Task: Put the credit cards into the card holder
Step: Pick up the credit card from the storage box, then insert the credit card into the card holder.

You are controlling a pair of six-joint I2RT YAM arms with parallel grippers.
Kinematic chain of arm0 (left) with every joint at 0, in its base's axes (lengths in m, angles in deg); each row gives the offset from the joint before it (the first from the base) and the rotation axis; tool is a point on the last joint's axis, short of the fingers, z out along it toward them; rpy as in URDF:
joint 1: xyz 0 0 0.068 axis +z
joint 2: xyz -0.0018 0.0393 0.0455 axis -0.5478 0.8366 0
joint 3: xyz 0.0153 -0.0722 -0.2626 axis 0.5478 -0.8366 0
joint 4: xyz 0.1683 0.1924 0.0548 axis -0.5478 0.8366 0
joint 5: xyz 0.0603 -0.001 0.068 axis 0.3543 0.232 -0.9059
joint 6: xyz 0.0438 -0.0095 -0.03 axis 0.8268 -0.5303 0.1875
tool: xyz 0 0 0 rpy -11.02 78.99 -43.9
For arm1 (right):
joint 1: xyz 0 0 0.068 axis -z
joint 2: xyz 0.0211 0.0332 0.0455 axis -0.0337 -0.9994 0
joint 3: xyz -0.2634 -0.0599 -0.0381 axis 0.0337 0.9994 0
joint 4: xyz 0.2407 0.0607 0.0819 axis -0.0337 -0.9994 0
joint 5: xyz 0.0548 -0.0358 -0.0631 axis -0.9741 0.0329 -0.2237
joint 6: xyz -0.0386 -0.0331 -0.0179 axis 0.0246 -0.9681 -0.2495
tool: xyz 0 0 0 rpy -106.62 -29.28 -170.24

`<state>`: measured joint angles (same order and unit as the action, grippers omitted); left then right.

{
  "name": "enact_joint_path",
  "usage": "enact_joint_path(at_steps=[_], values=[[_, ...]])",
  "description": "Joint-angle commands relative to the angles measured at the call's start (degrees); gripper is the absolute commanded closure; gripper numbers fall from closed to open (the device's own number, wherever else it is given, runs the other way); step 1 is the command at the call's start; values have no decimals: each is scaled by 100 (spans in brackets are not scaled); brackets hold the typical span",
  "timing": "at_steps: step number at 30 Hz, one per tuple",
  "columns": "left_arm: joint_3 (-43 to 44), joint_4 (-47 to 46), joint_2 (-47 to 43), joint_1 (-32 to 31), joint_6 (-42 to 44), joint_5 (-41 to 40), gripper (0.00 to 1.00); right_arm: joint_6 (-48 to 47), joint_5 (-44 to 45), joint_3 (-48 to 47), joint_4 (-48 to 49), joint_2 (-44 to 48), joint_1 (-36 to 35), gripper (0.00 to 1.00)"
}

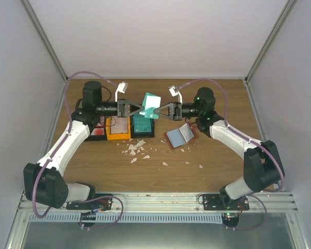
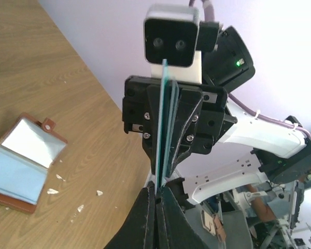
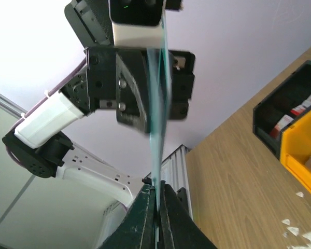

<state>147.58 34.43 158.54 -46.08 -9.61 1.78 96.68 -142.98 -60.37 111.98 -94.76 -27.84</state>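
Two overlapping teal credit cards are held in the air above the bins, tilted. My left gripper (image 1: 143, 109) is shut on one card and my right gripper (image 1: 156, 110) is shut on the other, tip to tip. The cards show edge-on in the left wrist view (image 2: 160, 140), one pinched at the left gripper's (image 2: 158, 190) tips, and edge-on in the right wrist view (image 3: 157, 124), the other pinched at the right gripper's (image 3: 158, 188) tips. The reddish-brown card holder (image 1: 180, 136) lies open on the table, pale blue pockets up; it also shows in the left wrist view (image 2: 22, 162).
Joined bins stand under the grippers: a black one (image 1: 97, 132) with red cards, an orange one (image 1: 118, 128) with a pale card, a black one (image 1: 143, 125) with a teal card. White scraps (image 1: 136, 150) litter the table in front. Side walls stand close.
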Motion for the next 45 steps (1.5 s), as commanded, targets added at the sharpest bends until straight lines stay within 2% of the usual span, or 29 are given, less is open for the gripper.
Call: enact_joint_path(at_steps=[1, 9, 14, 20, 25, 29, 33, 38, 45], values=[[619, -77, 174, 807, 495, -173, 100, 60, -537, 206, -108, 179, 559, 97], [636, 9, 365, 851, 594, -158, 100, -141, -419, 179, -440, 124, 585, 100], [343, 432, 64, 842, 736, -1152, 100, -1020, 6, 148, -1602, 220, 830, 99], [-1238, -142, -984, 285, 193, -2576, 100, -3158, 1648, 168, -4120, 571, 1184, 100], [-2595, -1161, -1445, -737, -618, -3430, 100, -3719, 2856, 472, -5075, 495, 1197, 99], [-3173, -1887, -1269, -1612, -1121, -4019, 100, -3718, 3271, 661, -5248, 382, 1196, 100], [-3198, -2290, -661, -2123, -1213, -4297, 100, -3657, 4060, 650, -5483, 226, 1210, 100], [-2985, -2430, 110, -2299, -1005, -4361, 100, -3534, 4904, 518, -5523, -226, 1219, 99], [-2754, -2110, 436, -2295, -613, -4645, 100, -3530, 4945, 381, -5459, -715, 1217, 100]])
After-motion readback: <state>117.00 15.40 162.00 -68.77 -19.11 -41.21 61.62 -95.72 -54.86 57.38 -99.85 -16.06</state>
